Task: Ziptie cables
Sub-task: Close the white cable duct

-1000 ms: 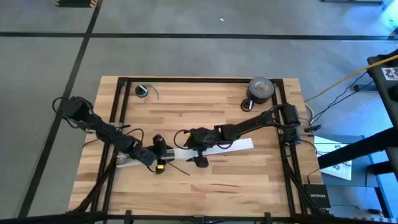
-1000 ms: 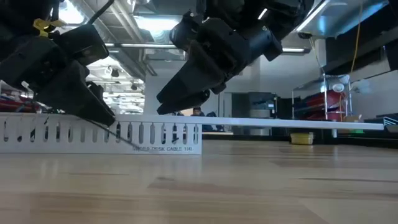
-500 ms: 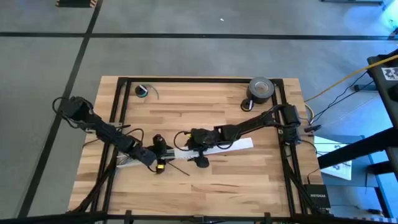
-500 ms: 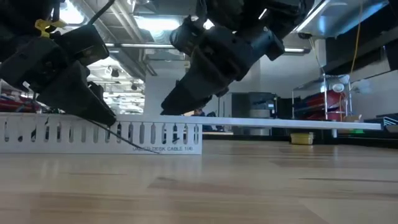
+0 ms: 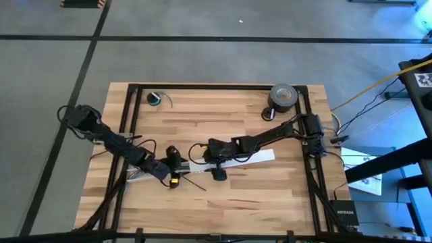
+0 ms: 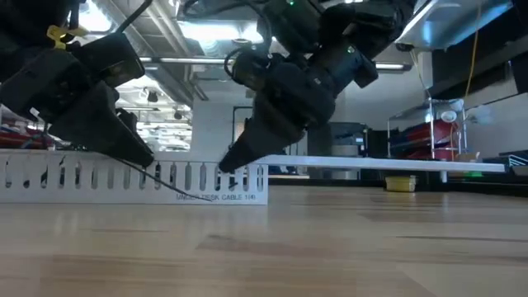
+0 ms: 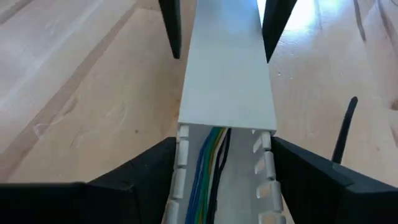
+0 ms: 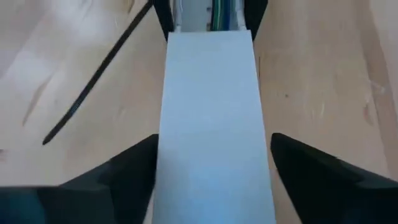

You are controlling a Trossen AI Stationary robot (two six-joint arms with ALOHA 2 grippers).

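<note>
Both tools work the same long white cable duct point(image 5: 229, 160), from opposite ends. It lies across the pale plank table point(image 5: 216, 196), its long axis running left to right in the high view. The right tool point(image 8: 211, 165) straddles the duct's smooth, flat snap-on lid point(image 8: 211, 112) with its fingers spread wide to either side, gripping nothing that I can see. The left tool point(image 7: 217, 171) faces it along the same axis, its fingers either side of the uncovered slotted end point(image 6: 124, 177), closed against the outer walls and holding it.

The cables point(image 7: 211, 155) lie inside that open channel, thin insulated strands in blue, green and yellow running lengthwise and vanishing under the lid's edge. They sit right between the left tool's fingers, so that arm is the nearer one; the right tool is separated from them by the covered stretch.

The ziptie point(image 8: 93, 81) is a very thin, stiff black strip, slanting away from the duct on the bare wood. In the low view it angles from the left tool down to the table point(image 6: 177, 191); whether that tool pinches its upper end I cannot tell. Getting it round the wires looks blocked by the duct walls.
</note>
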